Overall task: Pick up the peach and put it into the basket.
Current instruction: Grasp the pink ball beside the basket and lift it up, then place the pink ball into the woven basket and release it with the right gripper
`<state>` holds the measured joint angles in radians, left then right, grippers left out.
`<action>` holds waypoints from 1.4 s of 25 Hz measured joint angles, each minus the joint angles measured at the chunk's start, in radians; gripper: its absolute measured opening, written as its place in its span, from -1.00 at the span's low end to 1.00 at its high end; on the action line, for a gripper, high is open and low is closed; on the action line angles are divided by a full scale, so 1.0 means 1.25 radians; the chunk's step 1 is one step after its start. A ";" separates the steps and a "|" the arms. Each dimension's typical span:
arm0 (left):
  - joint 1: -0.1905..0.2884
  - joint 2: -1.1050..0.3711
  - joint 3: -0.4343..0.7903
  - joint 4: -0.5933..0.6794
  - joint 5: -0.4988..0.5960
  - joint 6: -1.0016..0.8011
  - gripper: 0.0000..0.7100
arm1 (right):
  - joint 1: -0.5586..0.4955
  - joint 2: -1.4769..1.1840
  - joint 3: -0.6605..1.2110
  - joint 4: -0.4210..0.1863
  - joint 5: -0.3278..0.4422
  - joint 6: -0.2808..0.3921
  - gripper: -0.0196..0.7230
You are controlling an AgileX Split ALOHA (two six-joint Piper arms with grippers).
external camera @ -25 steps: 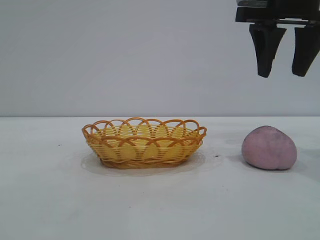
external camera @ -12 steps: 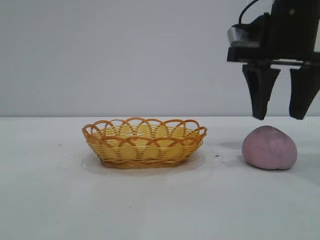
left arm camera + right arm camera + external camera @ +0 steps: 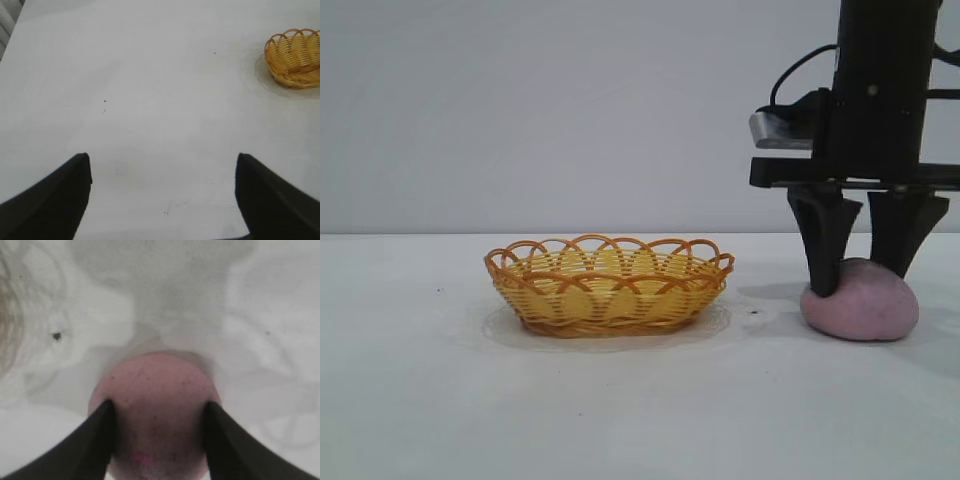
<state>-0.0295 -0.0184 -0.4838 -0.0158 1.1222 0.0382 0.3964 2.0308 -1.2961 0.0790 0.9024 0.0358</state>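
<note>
The right pincer (image 3: 863, 275) is down over the peach (image 3: 865, 305), its two dark fingers (image 3: 825, 250) spread wide and straddling the fruit, one on each side. In the right wrist view the fingers (image 3: 95, 440) flank the peach (image 3: 155, 410) closely; the fruit fills the gap between them, but whether the pads are pressing on it cannot be told. The peach sits on the white bench (image 3: 640, 400), at the right side in the exterior view.

The basket (image 3: 608, 285) stands on the bench well apart from the peach, to its left in the exterior view, upright and with nothing in it. A small dark speck (image 3: 754, 313) lies on the bench between the basket and the peach.

The left pincer (image 3: 162, 200) hangs over bare bench with its fingers wide apart; the basket (image 3: 295, 57) shows at a far corner of its wrist view.
</note>
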 joint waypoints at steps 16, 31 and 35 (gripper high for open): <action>0.000 0.000 0.000 0.000 0.000 0.000 0.55 | 0.031 -0.206 0.000 -0.010 -0.021 0.000 -0.95; 0.000 0.000 0.000 0.000 0.000 0.000 0.55 | 0.249 -0.071 -0.145 0.027 -0.081 0.000 -0.95; 0.000 0.000 0.000 0.000 0.000 0.000 0.55 | 0.251 -0.006 -0.191 0.042 -0.077 0.000 -0.95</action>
<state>-0.0295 -0.0184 -0.4838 -0.0158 1.1222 0.0382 0.7097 2.0232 -1.5345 0.1314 0.8067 0.0358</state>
